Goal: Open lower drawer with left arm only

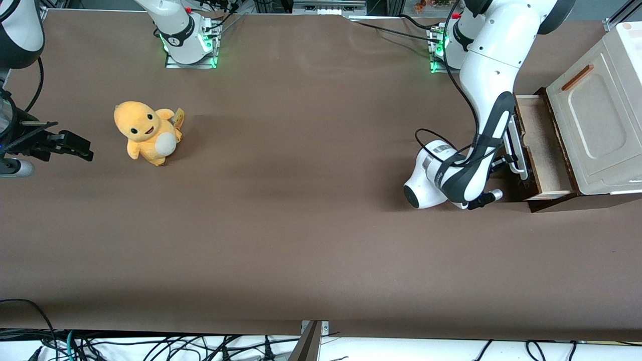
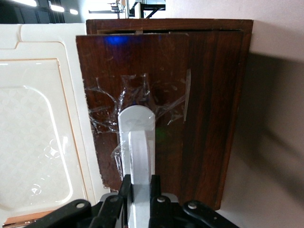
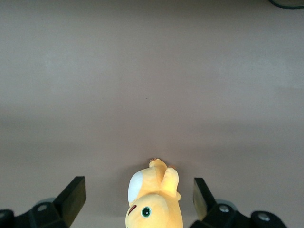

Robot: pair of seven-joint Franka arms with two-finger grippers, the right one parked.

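At working arm's end of table: lower drawer point(image 1: 544, 146) partly out, pale tray showing under cream-white panel point(image 1: 597, 115). Gripper point(image 2: 140, 190) of left arm point(image 1: 484, 90) low in front of drawer, jaws pinched on white loop handle point(image 2: 137, 142). Grip square-on, so pull runs straight along slide; likely no more travel needed.

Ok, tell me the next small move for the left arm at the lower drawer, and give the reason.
Probably open the jaws and let go of the handle. The gripper is shut on the white handle of the lower drawer, and the front view shows the pale tray already partly exposed under the cream-white panel, so the pull looks done and only the release seems needed.
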